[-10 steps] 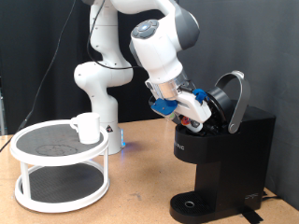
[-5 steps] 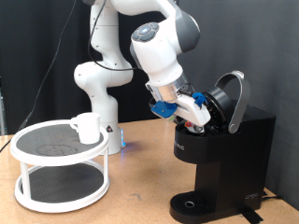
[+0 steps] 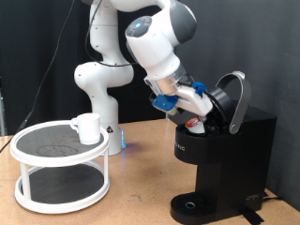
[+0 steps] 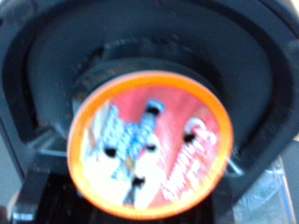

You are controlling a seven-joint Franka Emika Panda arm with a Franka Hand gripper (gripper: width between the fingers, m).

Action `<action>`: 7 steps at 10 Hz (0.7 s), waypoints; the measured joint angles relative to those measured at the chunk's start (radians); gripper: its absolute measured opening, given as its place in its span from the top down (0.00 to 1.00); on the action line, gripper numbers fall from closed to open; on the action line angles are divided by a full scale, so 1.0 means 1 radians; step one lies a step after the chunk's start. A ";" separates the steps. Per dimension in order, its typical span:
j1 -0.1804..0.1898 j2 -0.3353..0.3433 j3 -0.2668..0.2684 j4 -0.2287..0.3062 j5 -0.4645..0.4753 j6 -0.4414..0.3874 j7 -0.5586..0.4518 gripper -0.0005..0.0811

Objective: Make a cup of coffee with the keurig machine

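- Exterior view, at its far left, gives you a white two-tier round stand point(image 3: 58, 178) resting on the wooden table point(image 3: 141, 192).
- On the stand's dark upper shelf, towards its right edge, you see the cup point(image 3: 87, 127), a plain white mug standing upright and well apart from the machine.
- Behind the stand rises the white arm's base column point(image 3: 97, 89), with a small blue glow on the table just beside its foot.
- Moving right, the arm's large upper joint point(image 3: 157, 37) leans over towards the machine, and the gripper point(image 3: 192, 103) reaches down at a slant to the open top of the keurig machine point(image 3: 223, 155).
- You cannot tell from either view whether the fingers are spread or pressed together; the blue-and-white hand body hides them in the exterior view, and no finger shows in the wrist view.
- The keurig machine stands at the exterior view's right, black and boxy, with its rounded lid point(image 3: 233, 98) swung up and back.
- Its round drip tray base point(image 3: 195, 205) sits bare at the bottom, with the mug not under the spout.
- Wrist view fills your screen with a coffee pod point(image 4: 149, 145), its red-and-white foil top ringed in orange, propped tilted at the machine's dark round holder point(image 4: 56, 65); the picture is blurred.
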State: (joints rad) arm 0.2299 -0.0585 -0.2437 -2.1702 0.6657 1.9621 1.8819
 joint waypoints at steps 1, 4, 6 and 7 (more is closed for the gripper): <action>0.000 -0.012 -0.002 0.000 -0.010 -0.007 0.003 0.09; 0.001 -0.017 0.001 -0.009 -0.060 -0.009 0.033 0.09; 0.002 -0.012 0.008 -0.018 -0.065 -0.016 0.045 0.09; 0.003 -0.006 0.011 -0.022 -0.065 -0.016 0.051 0.09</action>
State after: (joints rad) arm 0.2326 -0.0649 -0.2326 -2.1921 0.6006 1.9460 1.9326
